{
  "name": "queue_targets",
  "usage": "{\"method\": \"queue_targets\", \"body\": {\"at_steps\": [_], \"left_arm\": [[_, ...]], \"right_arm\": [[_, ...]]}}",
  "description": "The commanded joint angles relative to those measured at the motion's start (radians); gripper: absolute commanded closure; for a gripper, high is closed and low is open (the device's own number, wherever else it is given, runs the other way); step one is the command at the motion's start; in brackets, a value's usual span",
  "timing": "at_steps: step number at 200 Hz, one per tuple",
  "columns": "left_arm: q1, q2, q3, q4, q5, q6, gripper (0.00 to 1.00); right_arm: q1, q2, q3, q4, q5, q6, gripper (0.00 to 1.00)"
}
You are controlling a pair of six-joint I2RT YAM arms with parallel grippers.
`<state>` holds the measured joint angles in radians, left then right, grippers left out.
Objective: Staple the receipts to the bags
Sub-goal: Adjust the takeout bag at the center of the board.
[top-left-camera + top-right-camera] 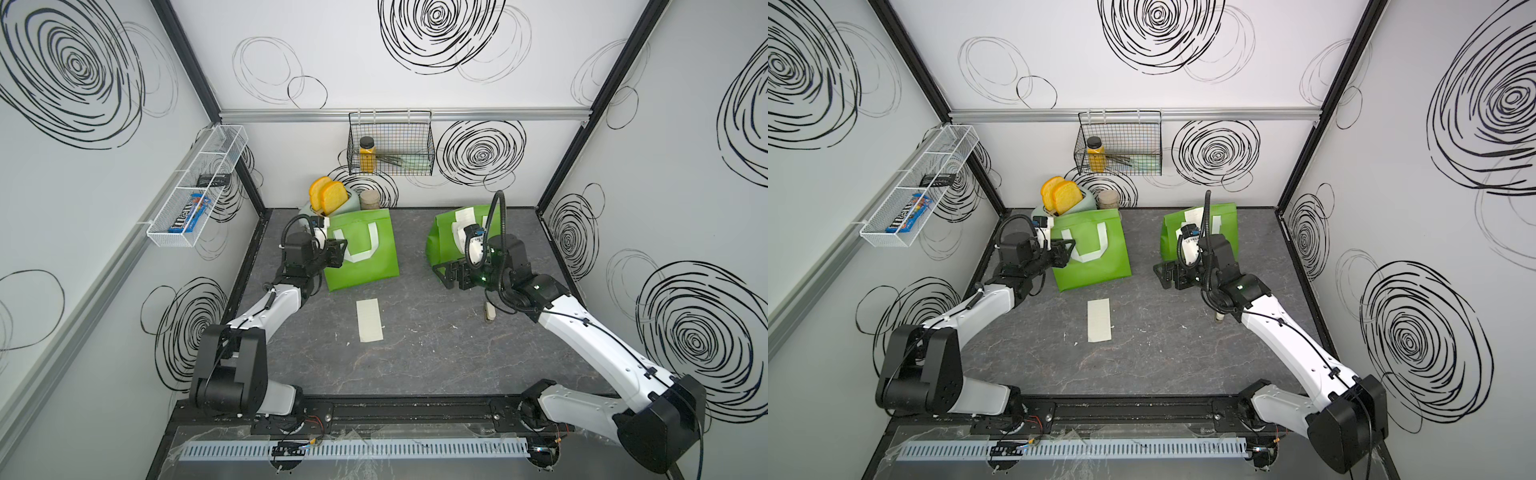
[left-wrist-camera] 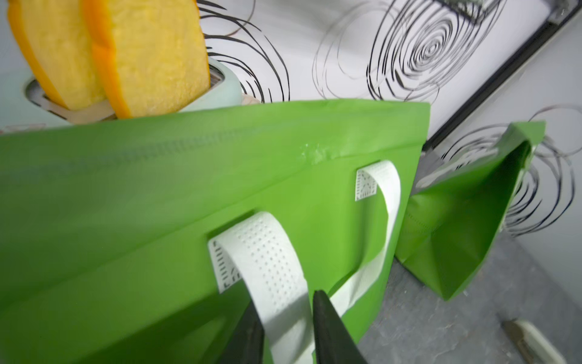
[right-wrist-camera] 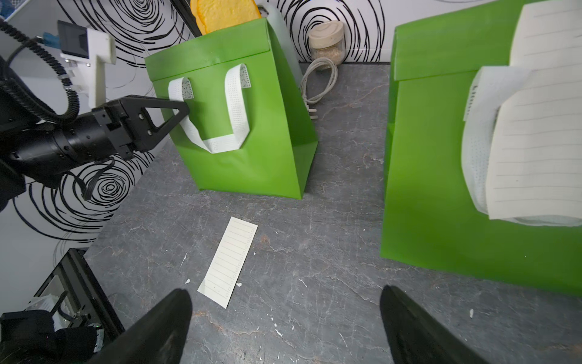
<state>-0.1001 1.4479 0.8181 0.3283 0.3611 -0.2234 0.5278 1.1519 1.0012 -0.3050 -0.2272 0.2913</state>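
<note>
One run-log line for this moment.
left gripper: pinching left bag handle; right gripper: open, empty; receipt: flat on table; second receipt: on right bag

white walls (image 1: 353, 83) with black scribbled spirals (image 1: 436, 16), black corner posts (image 1: 185, 54), an aluminium rail (image 1: 498, 113), dark grey marbled tabletop (image 1: 436, 353)

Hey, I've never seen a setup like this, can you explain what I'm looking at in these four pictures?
The machine is a robot with a left arm and right arm at a grey table. Two pictures look down from overhead, nearly identical; the other two come from a camera on each arm's wrist. On the table stand two green bags: the left bag in front of a toaster holding toast, the right bag with a receipt hanging on its front. A second receipt lies flat between the arms. The left gripper appears to pinch the left bag's white handle. The right gripper is open and holds nothing.
</note>
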Motion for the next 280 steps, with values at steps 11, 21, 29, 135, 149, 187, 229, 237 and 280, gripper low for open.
{"method": "queue_targets", "body": {"at_steps": [11,21,29,135,149,187,229,237,280], "left_arm": [[-0.076,-0.013,0.017,0.017,0.054,-0.001,1.0],[-0.096,-0.02,0.008,0.023,0.083,-0.004,1.0],[-0.111,-0.029,-0.004,0.035,0.114,-0.01,1.0],[-0.318,-0.014,0.006,-0.138,0.293,0.11,1.0],[-0.308,-0.038,-0.004,-0.179,0.255,0.126,1.0],[-0.188,-0.082,-0.019,-0.158,0.211,0.11,1.0],[-0.137,-0.022,0.074,-0.17,0.225,0.132,0.99],[-0.139,-0.006,0.088,-0.176,0.228,0.131,0.98],[-0.148,0.003,0.071,-0.161,0.254,0.109,0.98]], "right_arm": [[0.031,-0.012,-0.017,0.039,0.018,0.012,0.03],[0.038,-0.016,-0.019,0.04,0.026,0.015,0.03],[0.04,-0.021,-0.025,0.04,0.029,0.015,0.03],[0.054,-0.041,-0.071,0.038,0.055,0.037,0.03],[0.058,-0.035,-0.074,0.039,0.058,0.039,0.03],[0.073,-0.011,-0.065,0.047,0.057,0.037,0.03],[0.087,0.015,-0.069,0.061,0.062,0.035,0.03],[0.09,0.019,-0.07,0.061,0.07,0.038,0.03],[0.076,-0.01,-0.13,0.144,0.052,0.084,0.03]]}}
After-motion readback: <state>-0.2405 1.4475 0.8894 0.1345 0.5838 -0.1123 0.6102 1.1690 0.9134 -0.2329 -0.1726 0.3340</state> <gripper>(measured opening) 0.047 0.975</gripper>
